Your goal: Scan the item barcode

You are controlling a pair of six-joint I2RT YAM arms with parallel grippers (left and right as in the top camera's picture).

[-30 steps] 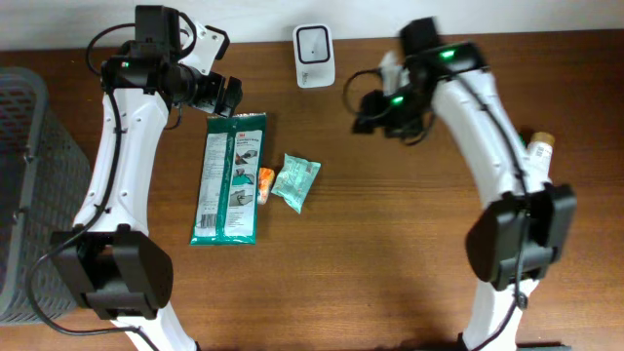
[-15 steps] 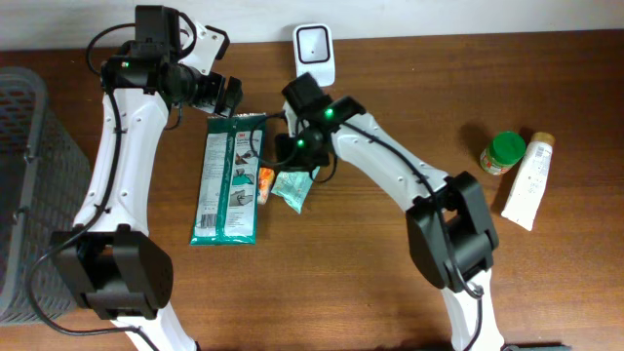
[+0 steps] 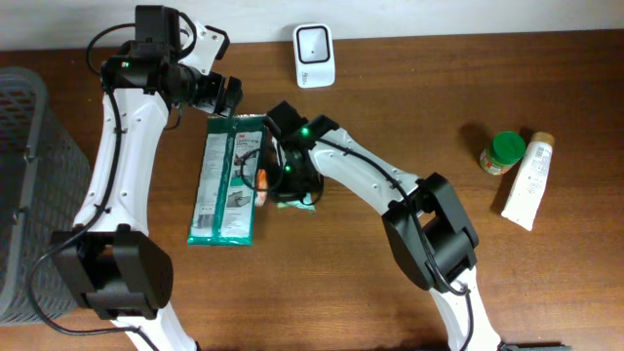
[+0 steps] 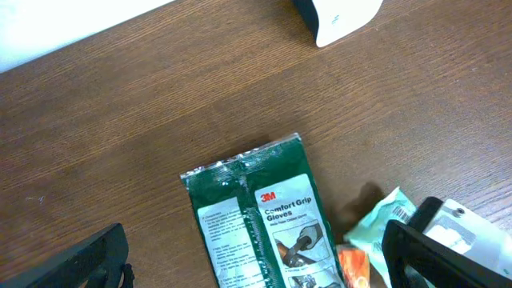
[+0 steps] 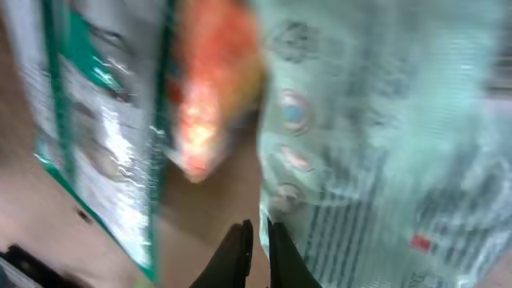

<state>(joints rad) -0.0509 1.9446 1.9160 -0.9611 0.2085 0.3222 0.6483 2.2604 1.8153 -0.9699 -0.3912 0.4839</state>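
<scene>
My right gripper (image 5: 256,240) had its fingertips pressed together on the edge of the mint packet. The rest of the packet (image 5: 384,152) crowded their right side, the orange packet (image 5: 212,96) sat just ahead-left, and the gloves pack (image 5: 88,120) walled off the far left. My left gripper (image 4: 256,268) stood spread wide over the pack's top end. Beyond its fingers, table ran open to the scanner (image 4: 336,16).

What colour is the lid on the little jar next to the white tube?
The lid is green; the overhead view shows it best.
</scene>
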